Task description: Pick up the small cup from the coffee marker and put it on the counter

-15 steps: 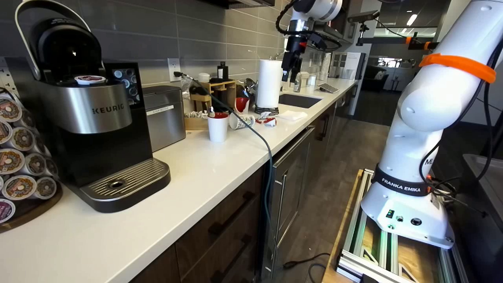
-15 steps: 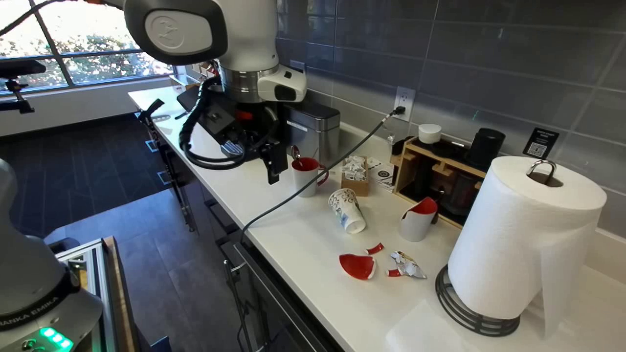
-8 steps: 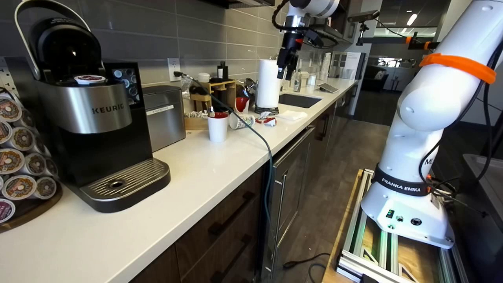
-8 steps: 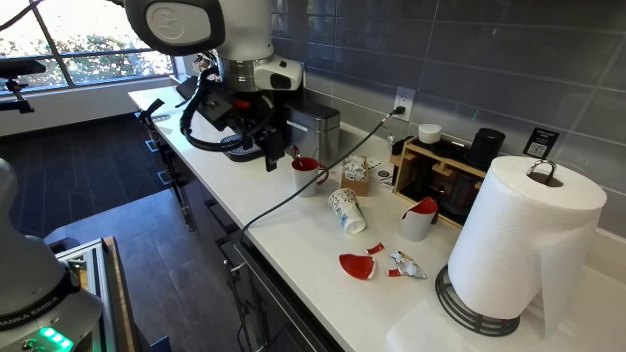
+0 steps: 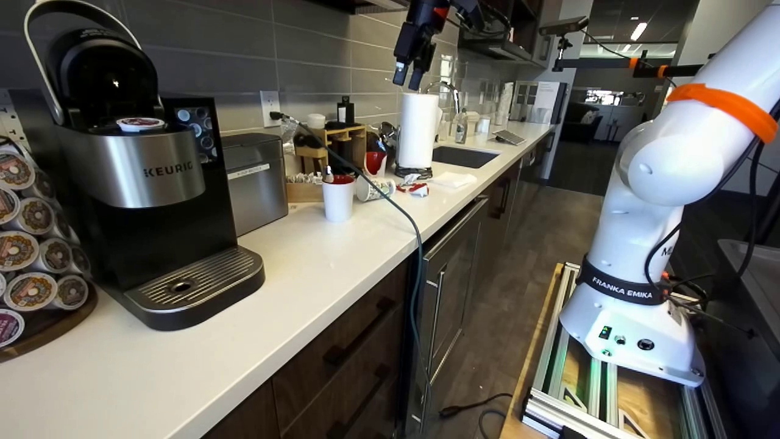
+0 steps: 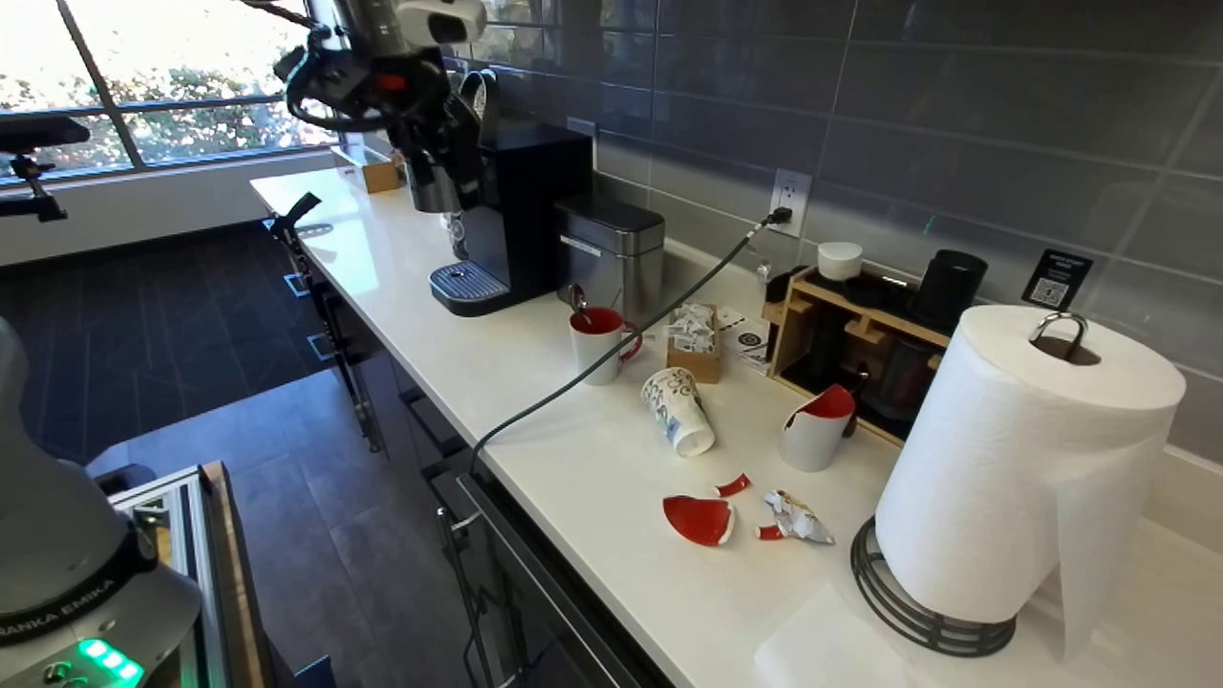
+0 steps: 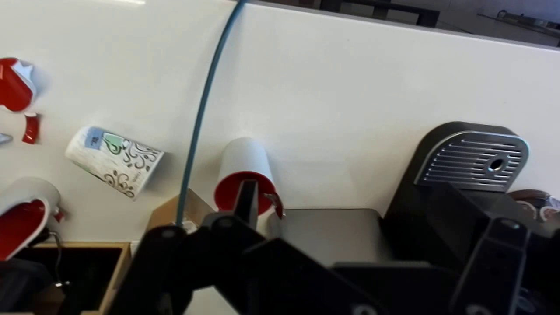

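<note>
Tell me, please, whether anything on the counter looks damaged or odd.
Yes: in an exterior view, a red-lined white mug has part of its wall missing, with red shards lying nearby on the counter. A patterned cup lies on its side.

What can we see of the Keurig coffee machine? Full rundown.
The coffee machine stands upright on the counter, beside the grey box; contact there is unclear. Black, with a brushed-metal-looking front lettered KEURIG. Its silver handle is up, lid open, and the small cup sits at the open top. Below, a ridged silver drip tray with a round hole juts forward.
</note>
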You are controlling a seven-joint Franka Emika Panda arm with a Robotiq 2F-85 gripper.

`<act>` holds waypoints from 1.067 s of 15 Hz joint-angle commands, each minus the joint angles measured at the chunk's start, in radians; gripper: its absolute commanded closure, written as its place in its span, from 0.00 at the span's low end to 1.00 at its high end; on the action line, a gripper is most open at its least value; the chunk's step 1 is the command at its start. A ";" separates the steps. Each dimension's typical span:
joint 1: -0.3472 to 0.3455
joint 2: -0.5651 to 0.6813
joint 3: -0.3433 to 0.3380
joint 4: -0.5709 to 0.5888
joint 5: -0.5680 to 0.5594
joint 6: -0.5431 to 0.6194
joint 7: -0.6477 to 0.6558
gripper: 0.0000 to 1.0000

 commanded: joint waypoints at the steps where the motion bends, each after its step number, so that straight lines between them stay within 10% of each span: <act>1: 0.078 -0.062 0.089 -0.006 -0.035 -0.062 0.010 0.00; 8: 0.097 -0.043 0.083 0.015 -0.007 -0.062 0.044 0.00; 16: 0.143 0.138 0.386 0.259 0.043 -0.040 0.610 0.00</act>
